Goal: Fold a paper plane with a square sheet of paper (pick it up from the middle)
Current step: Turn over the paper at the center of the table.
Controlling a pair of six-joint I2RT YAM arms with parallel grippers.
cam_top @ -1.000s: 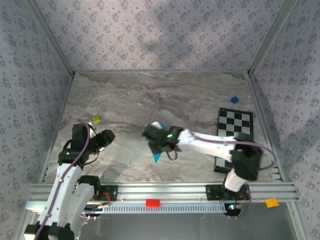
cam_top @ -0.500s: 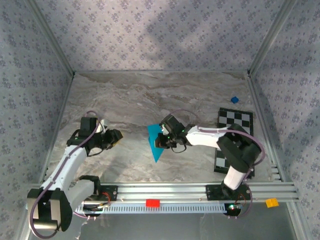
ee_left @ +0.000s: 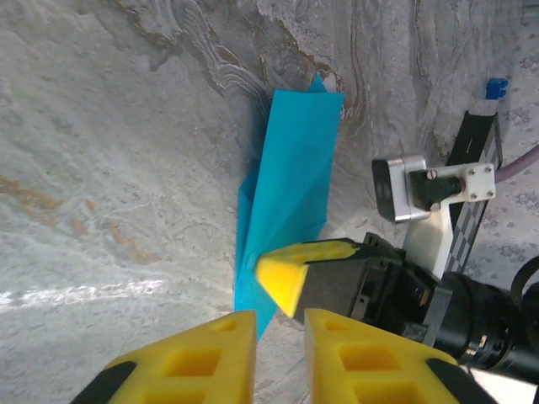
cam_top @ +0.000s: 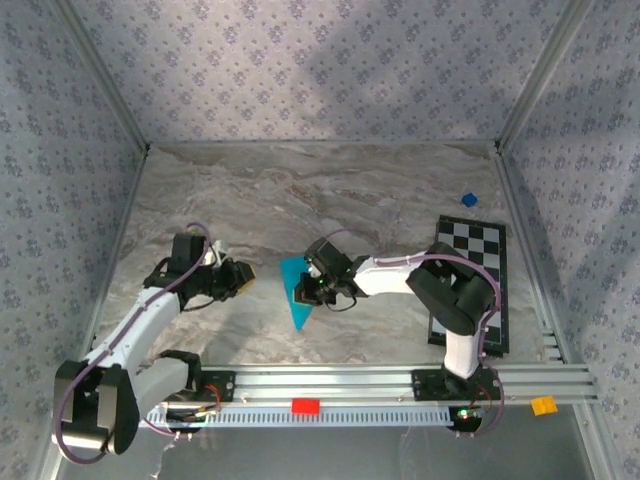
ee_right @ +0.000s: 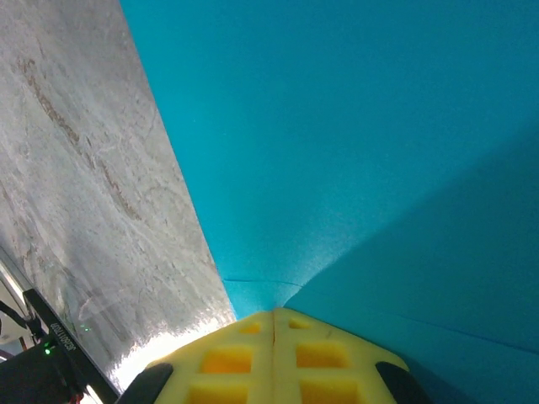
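Marble table: the folded square sheet of paper lies mid-table (point toward the arm bases). Right gripper pinches its right edge. Left gripper sits near the left edge, fingers slightly parted, empty.

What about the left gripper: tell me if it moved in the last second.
Yes. The left gripper shifted right, away from the left wall, toward the paper.

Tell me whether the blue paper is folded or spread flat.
Folded: the paper shows overlapping layers and creases, in a narrow pointed shape.
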